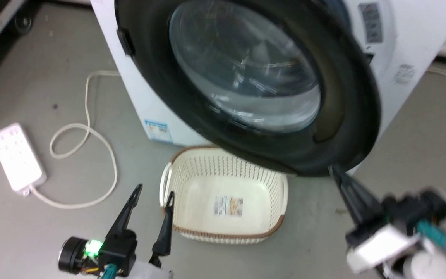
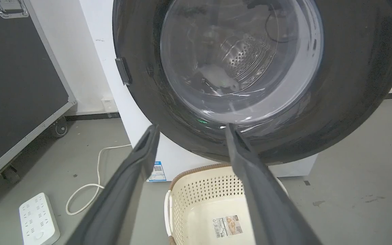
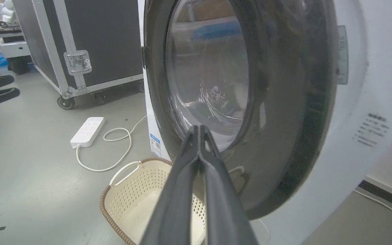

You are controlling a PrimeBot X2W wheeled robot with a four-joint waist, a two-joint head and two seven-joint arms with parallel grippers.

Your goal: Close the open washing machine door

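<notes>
The washing machine door (image 1: 349,116) has a wide black rim and a bulging glass centre, and it stands a little off the front of the white washing machine (image 1: 420,42). My right gripper (image 1: 335,172) is shut with nothing in it, its tip against the door's lower rim. In the right wrist view the right gripper (image 3: 199,128) points at the door (image 3: 284,102) near the bottom of the glass. Low at the left, my left gripper (image 1: 155,190) is open and apart from the door. In the left wrist view the left gripper (image 2: 192,127) frames the door (image 2: 352,85), with the steel drum behind the glass.
A cream perforated basket (image 1: 192,170) sits on the floor right under the door, between my grippers. A white power strip (image 1: 16,155) and its looped cable (image 1: 87,135) lie on the grey floor to the left. A black wheeled case (image 2: 12,85) stands left of the machine.
</notes>
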